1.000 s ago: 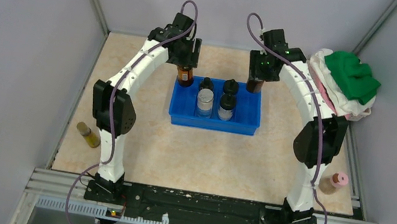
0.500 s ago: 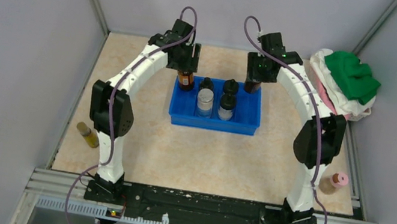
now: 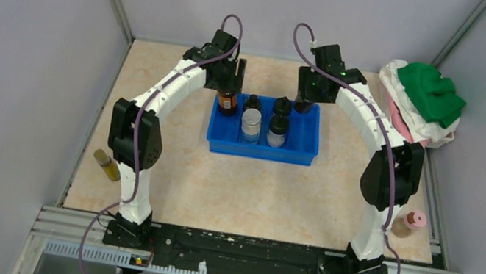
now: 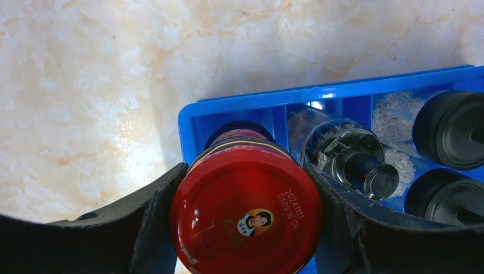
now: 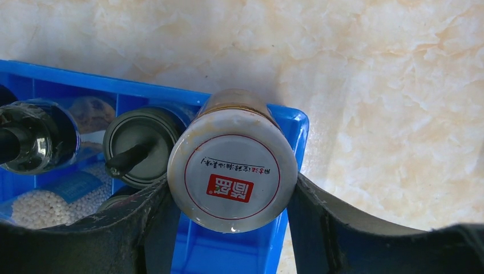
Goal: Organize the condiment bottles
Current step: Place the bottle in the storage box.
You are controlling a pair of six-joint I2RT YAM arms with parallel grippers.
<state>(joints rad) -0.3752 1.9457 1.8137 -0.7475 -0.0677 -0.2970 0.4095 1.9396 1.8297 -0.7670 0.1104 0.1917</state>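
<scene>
My left gripper (image 3: 230, 83) is shut on a red-capped jar (image 3: 228, 102), which hangs over the far-left compartment of the blue tray (image 3: 262, 149). In the left wrist view the red cap (image 4: 245, 210) fills the gap between my fingers (image 4: 145, 228). My right gripper (image 3: 307, 92) is shut on a silver-lidded jar (image 3: 303, 105) over the tray's far-right corner. In the right wrist view the jar's silver lid (image 5: 233, 168) sits over the tray's right rim (image 5: 291, 123). Two black-capped bottles (image 3: 251, 119) (image 3: 278, 125) stand in the tray's middle.
A yellowish bottle (image 3: 106, 164) lies just inside the mat's left edge. A pink-capped bottle (image 3: 410, 223) stands at the right edge. A pile of green, white and pink cloth (image 3: 425, 100) sits at the back right. A silver-topped bottle (image 4: 349, 158) stands right beside the red-capped jar.
Both arms have moved inward with their jars. The red-capped jar has shifted right over the tray's left end, the silver-lidded jar left over its right end.
</scene>
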